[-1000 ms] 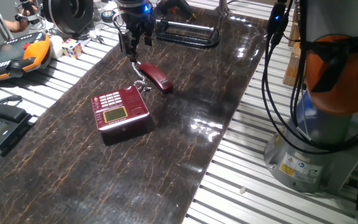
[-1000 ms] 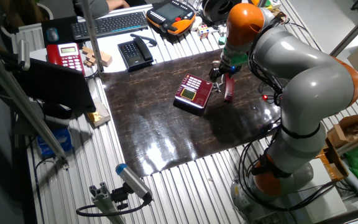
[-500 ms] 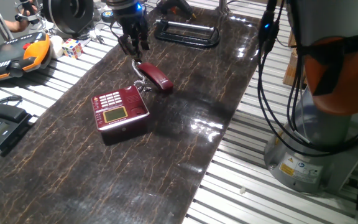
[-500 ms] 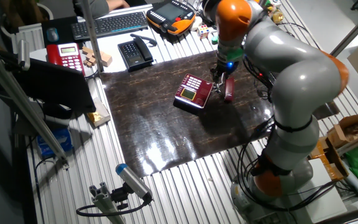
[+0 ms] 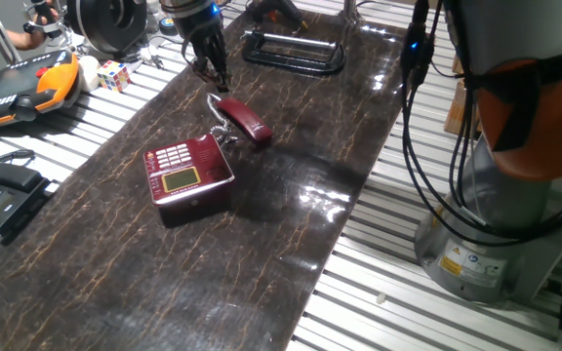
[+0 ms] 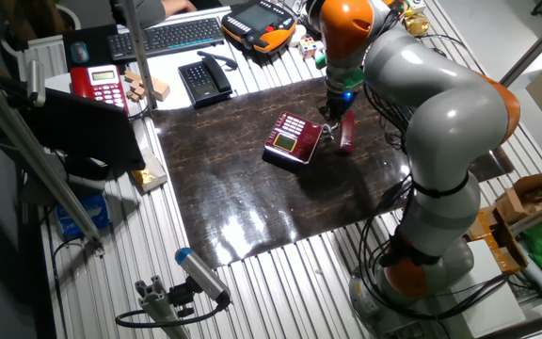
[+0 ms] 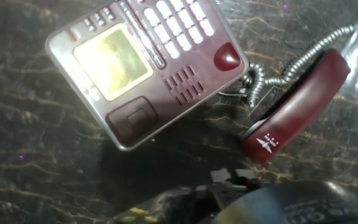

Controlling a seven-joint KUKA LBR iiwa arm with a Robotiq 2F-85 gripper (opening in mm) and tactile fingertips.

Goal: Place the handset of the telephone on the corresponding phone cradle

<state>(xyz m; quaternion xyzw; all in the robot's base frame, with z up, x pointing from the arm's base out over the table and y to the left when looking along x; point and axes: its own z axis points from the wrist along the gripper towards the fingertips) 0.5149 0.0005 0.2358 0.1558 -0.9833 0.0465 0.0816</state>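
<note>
so the small dark red plastic handset (image 5: 243, 120) lies on the dark marble-look table (image 5: 291, 224), right beside the boxy dark red telephone (image 5: 187, 172); the gripper (image 5: 210, 68) hovers past its far end, slightly open and closing

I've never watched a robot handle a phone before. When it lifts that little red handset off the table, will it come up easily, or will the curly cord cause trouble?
The handset looks like smooth, rigid plastic, so it probably lifts stiffly but may be slippery. Its coiled cord runs to the telephone, so a long pull may tug that small base. Its rounded body lies flat, so rolling seems unlikely.
</note>
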